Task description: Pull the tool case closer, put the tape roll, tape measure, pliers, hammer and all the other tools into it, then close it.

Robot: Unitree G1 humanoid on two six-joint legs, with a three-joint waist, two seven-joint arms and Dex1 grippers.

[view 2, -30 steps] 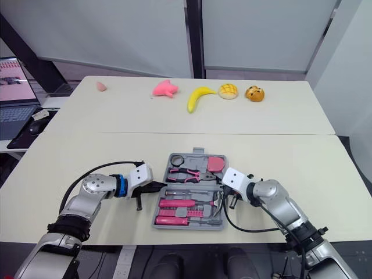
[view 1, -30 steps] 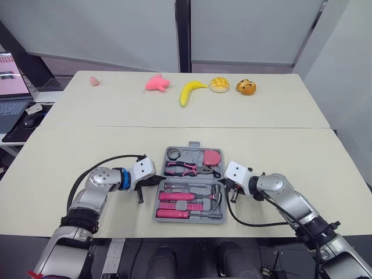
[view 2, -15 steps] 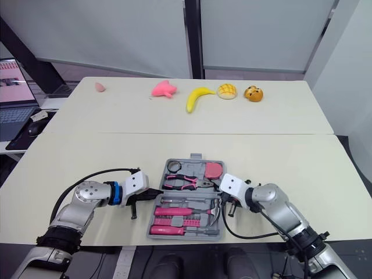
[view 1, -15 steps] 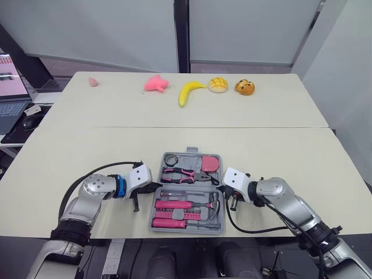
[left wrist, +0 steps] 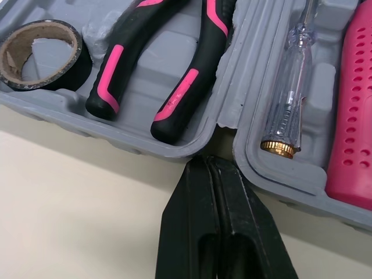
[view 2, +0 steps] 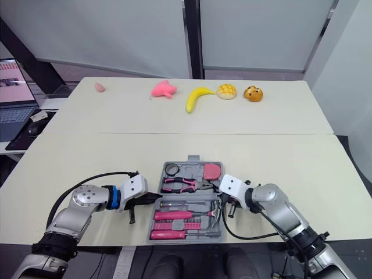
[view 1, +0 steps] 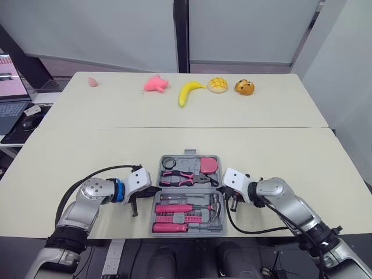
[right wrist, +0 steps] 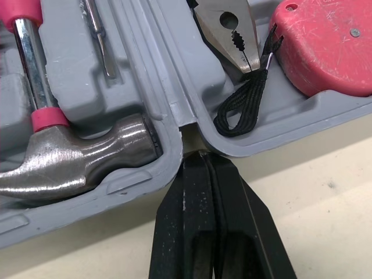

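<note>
Both sets of jaws are pinched fully shut, holding nothing. The left gripper [left wrist: 207, 160] has its tips poked into the hinge notch on the left side of the tool case [left wrist: 116, 138], and the right gripper [right wrist: 200, 154] sits in the matching notch on the right. The case lies open and flat, near you. If you're dragging, pull both sides evenly or it'll yaw, and keep the tips low, since that rounded grey moulded plastic looks slippery.

Inside the case:
- matte black tape roll [left wrist: 81, 58] with a cardboard core
- pliers [left wrist: 192, 87] with rubbery grips
- clear-handled tester [left wrist: 290, 87] with a brass cap
- polished steel hammer [right wrist: 75, 163]
- hard pink tape measure [right wrist: 325, 46]

Closing looks next, I'd say.
</note>
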